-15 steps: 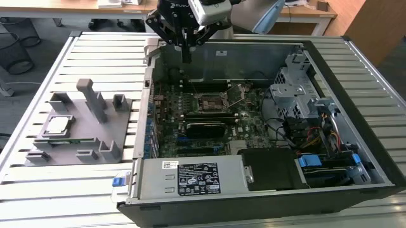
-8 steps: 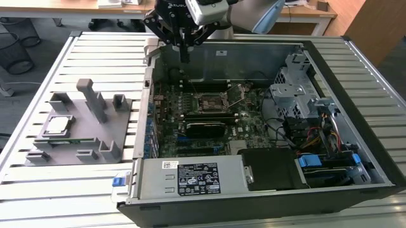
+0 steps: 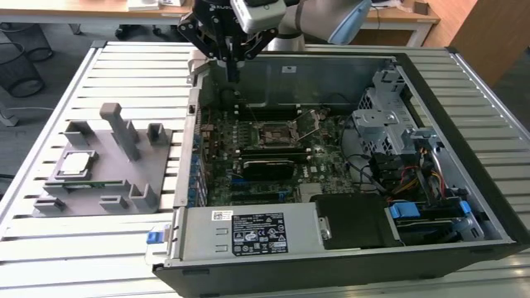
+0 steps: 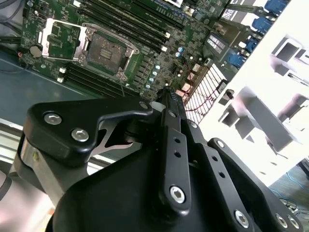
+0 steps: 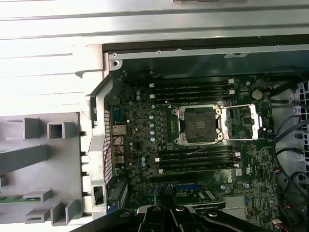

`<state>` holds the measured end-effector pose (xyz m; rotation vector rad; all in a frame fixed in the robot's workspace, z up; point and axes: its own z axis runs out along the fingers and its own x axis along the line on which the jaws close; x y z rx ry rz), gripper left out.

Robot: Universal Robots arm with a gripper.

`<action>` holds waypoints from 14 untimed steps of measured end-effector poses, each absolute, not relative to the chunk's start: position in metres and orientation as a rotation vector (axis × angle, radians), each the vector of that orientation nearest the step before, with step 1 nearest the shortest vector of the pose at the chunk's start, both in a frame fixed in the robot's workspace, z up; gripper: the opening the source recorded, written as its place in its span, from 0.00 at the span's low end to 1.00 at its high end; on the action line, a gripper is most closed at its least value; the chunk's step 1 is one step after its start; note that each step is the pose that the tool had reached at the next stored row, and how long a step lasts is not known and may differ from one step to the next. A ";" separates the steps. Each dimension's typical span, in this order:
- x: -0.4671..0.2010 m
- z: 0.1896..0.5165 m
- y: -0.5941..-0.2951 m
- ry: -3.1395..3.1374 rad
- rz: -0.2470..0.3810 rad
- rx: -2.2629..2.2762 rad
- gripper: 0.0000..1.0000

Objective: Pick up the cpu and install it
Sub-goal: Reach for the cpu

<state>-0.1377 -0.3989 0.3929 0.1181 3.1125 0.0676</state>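
The gripper hangs over one corner of the open computer case, jaws apparently drawn together with nothing between them (the socket inside has its metal frame swung open). The cpu lies on the grey fixture on the counter beside the case.

Looking like a robotics lab, going by the opened computer case on a slatted surface, with office desks behind.
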 end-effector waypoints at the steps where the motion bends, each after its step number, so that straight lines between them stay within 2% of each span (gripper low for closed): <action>1: -0.139 0.393 -0.399 3.112 0.068 0.118 0.11; 14: -0.154 0.392 -0.399 3.113 0.068 0.118 0.11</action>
